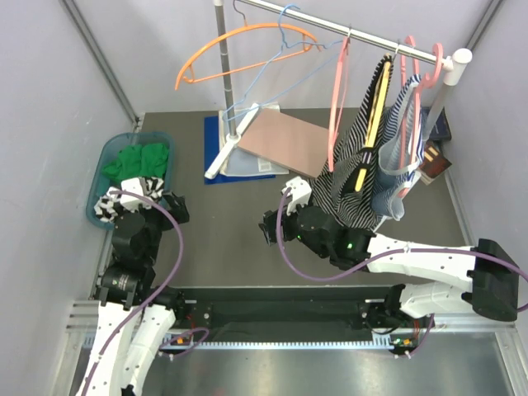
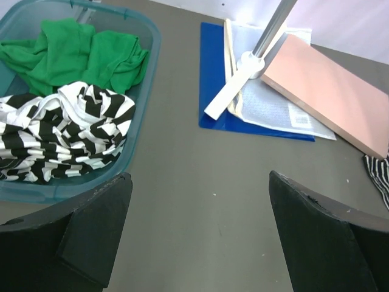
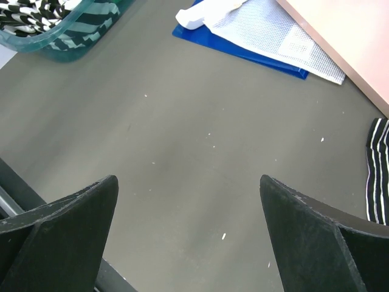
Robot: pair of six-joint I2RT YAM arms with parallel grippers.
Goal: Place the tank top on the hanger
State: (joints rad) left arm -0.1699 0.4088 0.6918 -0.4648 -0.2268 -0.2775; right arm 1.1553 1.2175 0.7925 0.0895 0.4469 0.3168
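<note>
The black-and-white wide-striped tank top [image 2: 67, 134] lies crumpled in the near end of the translucent teal plastic bin [image 2: 149, 67] at the table's left side. It is a loose heap spread across the bin's width, with no clear long axis. I cannot tell which way its neck or hem points. The bright green cloth [image 2: 79, 55] lies touching it on the far side.

The thin salmon-pink plastic hanger [image 1: 337, 99] hangs by its hook from the metal rail [image 1: 330, 29], well apart from the bin. From above it shows nearly edge-on, its long axis running from the rail toward the near side.

Just to its right hangs the dark narrow-striped garment on a yellow hanger [image 1: 363, 165]. To its left on the rail are the large orange hanger [image 1: 239, 41] and the light-blue wire hanger [image 1: 285, 45].

Between bin and rail, a blue mat [image 2: 209, 73] carries a white mesh sheet [image 2: 273, 103], the rack's white foot [image 2: 228, 97] and a tilted pink board [image 2: 328, 91].

The left gripper [image 2: 199, 182] hovers by the bin's near right corner, its 2 fingers spread and empty. The right gripper [image 3: 188, 182] is also spread and empty above the bare grey table [image 3: 182, 140].
</note>
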